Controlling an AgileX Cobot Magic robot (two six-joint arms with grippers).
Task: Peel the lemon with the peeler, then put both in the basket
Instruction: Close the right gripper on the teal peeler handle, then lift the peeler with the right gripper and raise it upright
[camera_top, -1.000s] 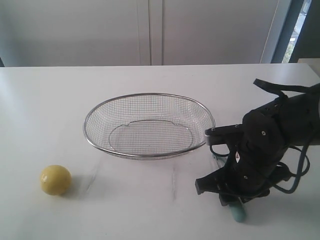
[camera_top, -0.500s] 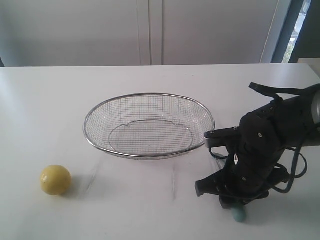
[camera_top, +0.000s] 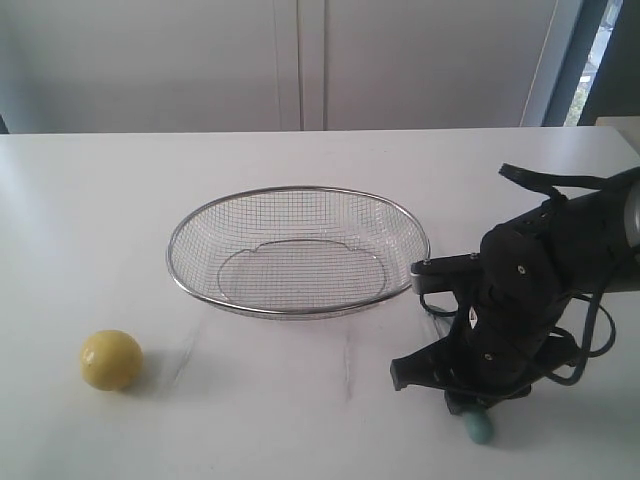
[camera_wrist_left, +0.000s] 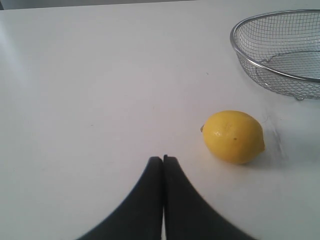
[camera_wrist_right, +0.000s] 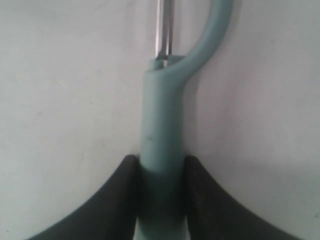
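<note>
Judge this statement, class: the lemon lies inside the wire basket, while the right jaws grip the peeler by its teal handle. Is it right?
Not quite. The lemon lies on the table, well apart from the basket, as the exterior view shows. The rest stands: the right jaws do grip the peeler by its teal handle.

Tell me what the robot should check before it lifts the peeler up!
1. Right gripper fingers on both sides of the peeler handle: ok.
2. Which way the blade faces: cannot tell.
3. Lemon on the table, nothing touching it: ok.
4. Left gripper open for the lemon: not ok, it is shut.
5. Basket empty: ok.
</note>
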